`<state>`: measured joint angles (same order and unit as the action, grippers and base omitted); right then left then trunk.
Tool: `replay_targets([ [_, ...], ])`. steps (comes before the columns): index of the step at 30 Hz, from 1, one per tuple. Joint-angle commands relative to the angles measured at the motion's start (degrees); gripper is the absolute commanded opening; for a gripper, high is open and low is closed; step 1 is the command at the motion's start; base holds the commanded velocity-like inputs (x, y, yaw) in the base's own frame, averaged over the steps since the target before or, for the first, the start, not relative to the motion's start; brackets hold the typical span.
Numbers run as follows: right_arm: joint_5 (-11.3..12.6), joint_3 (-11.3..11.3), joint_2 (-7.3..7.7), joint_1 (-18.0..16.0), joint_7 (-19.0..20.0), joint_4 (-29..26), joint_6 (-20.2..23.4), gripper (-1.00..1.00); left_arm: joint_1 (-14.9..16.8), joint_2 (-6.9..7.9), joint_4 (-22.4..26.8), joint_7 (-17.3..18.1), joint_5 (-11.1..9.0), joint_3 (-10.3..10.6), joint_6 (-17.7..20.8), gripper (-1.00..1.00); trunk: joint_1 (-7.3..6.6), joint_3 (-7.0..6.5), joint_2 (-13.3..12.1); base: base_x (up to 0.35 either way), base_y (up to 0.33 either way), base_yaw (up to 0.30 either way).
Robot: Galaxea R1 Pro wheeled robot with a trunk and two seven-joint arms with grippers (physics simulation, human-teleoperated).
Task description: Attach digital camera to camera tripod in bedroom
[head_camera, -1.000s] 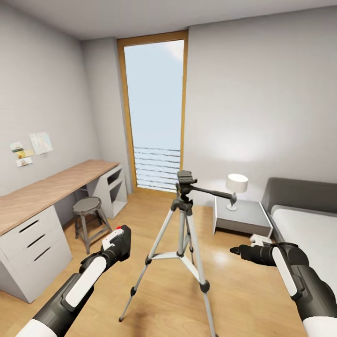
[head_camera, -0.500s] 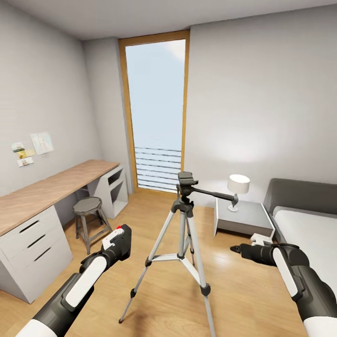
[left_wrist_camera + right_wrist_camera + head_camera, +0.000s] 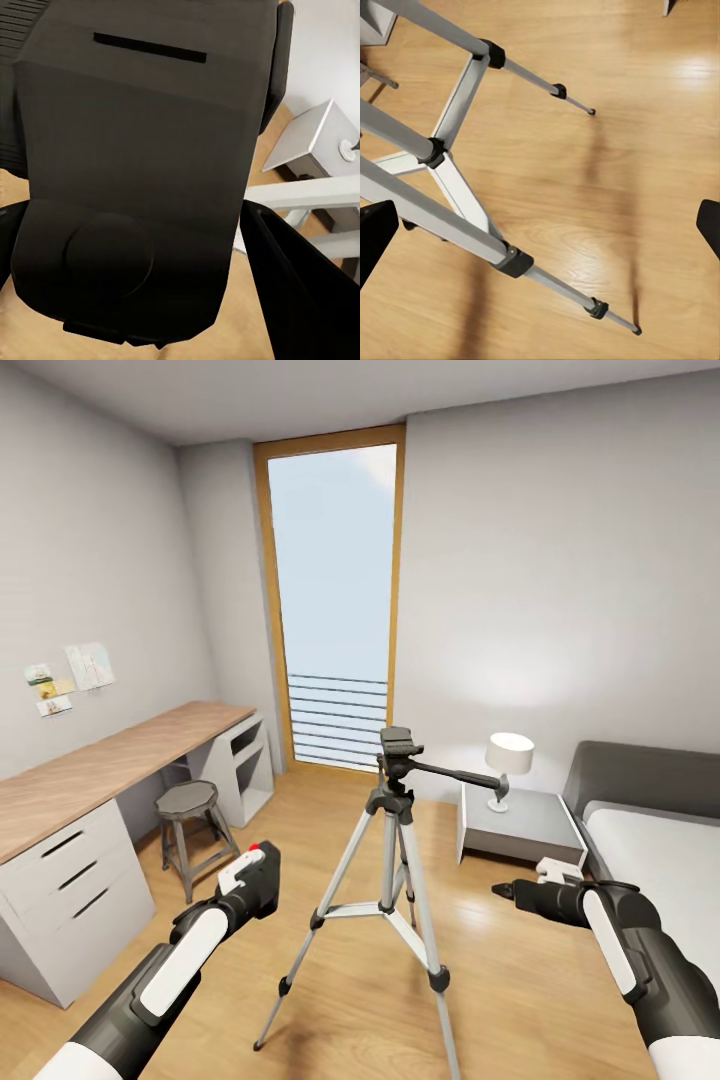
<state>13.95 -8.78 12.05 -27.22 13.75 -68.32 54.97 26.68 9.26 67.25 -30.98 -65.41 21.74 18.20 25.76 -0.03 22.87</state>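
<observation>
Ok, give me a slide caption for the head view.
Left gripper holds the digital camera beside the camera tripod; open right gripper waits opposite.

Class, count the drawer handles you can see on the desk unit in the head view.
3, stacked on the white drawer unit under the desk's near end: top, middle, bottom. More may lie beyond the picture's left edge.

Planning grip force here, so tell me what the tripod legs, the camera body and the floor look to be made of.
Camera tripod legs: pale silver with a soft sheen, likely metal tubing; joints and feet matte black, perhaps plastic.
Digital camera, held in the left end effector: uniformly matte black, no glare, probably plastic.
Floor: light wood planks with visible grain, seams and a mild gloss.
</observation>
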Motion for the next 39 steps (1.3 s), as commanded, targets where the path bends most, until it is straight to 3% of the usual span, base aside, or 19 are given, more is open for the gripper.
replay_targets([
  [1, -0.2, -0.1, 0.01, 0.0, 0.4, 0.1, 0.2, 1.0, 0.0, 0.04, -0.2, -0.3, -0.3, 0.1, 0.0, -1.0, 0.02, 0.03, 0.1, 0.0, 0.0, 0.0],
  [10, -0.7, 0.0, 0.7, 0.0, 0.3, 6.2, 0.3, 1.0, 0.0, -0.12, -8.0, -0.4, -0.4, 0.0, 0.7, -1.0, 0.02, 0.03, 0.1, 0.0, 0.0, 0.0],
  [15, -3.6, -0.1, 0.91, 0.1, 0.1, 14.6, 0.0, 1.0, 0.0, -0.15, -16.1, -0.3, -0.5, 0.1, 0.7, -1.0, 0.02, 0.03, 0.1, 0.0, 0.0, 0.0],
  [16, -8.2, -0.1, 1.19, 0.1, 0.0, 26.3, -3.4, 1.0, 0.0, -0.58, -28.0, 0.1, -0.5, 0.4, 0.3, -1.0, 0.02, 0.03, 0.1, 0.0, 0.0, 0.0],
  [18, -10.9, -0.1, 1.77, 0.0, 0.2, 34.7, -9.0, 1.0, 0.0, -1.42, -35.5, 0.6, -0.5, 0.7, 0.1, -1.0, 0.02, 0.03, 0.1, 0.0, 0.0, 0.0],
  [21, -13.1, 0.0, 2.25, 0.0, 0.3, 43.8, -17.1, 1.0, 0.0, -2.74, -42.7, 2.0, -0.4, 0.9, 0.0, -1.0, 0.02, 0.03, 0.1, 0.0, 0.0, 0.0],
  [22, -14.5, 0.1, 2.45, 0.1, 0.4, 50.2, -23.3, 1.0, 0.0, -3.77, -47.3, 3.5, -0.4, 1.0, -0.1, -1.0, 0.02, 0.03, 0.1, 0.0, 0.0, 0.0],
  [24, -15.9, 0.2, 2.57, 0.1, 0.4, 56.5, -30.0, 1.0, 0.0, -4.79, -51.8, 5.3, -0.3, 1.1, -0.4, -1.0, 0.02, 0.03, 0.1, 0.0, 0.0, 0.0],
  [25, -17.4, 0.3, 2.56, 0.0, 0.4, 61.7, -36.4, 1.0, -0.1, -5.72, -56.3, 7.6, 0.1, 1.3, -0.9, -1.0, 0.02, 0.03, 0.1, 0.0, 0.0, 0.0],
  [27, -19.6, 0.3, 2.5, -0.2, 0.3, 65.8, -44.1, 1.0, -0.3, -6.78, -61.5, 11.4, 1.5, 1.5, -2.0, -1.0, 0.02, 0.03, 0.1, 0.0, 0.0, 0.0],
  [29, -20.8, 0.3, 2.45, -0.3, 0.2, 67.3, -47.5, 1.0, -0.5, -7.2, -63.5, 13.9, 2.8, 1.5, -3.0, -1.0, 0.02, 0.03, 0.1, 0.0, 0.0, 0.0],
  [30, -21.7, 0.4, 2.35, 0.0, 0.2, 68.4, -49.8, 1.0, -0.6, -7.46, -64.7, 16.3, 4.6, 1.6, -4.0, -1.0, 0.02, 0.03, 0.1, 0.0, 0.0, 0.0],
  [35, -23.1, 0.4, 1.72, 5.4, -0.3, 69.9, -53.0, 1.0, -2.2, -7.98, -66.7, 23.2, 12.2, 1.6, -9.4, -1.0, 0.02, 0.03, 0.1, 0.0, 0.0, 0.0],
  [39, -23.1, 0.3, 1.61, 7.2, -0.6, 70.1, -53.0, 1.0, -5.7, -7.85, -67.0, 24.3, 13.7, 1.6, -11.3, -1.0, 0.02, 0.03, 0.1, 0.0, 0.0, 0.0],
])
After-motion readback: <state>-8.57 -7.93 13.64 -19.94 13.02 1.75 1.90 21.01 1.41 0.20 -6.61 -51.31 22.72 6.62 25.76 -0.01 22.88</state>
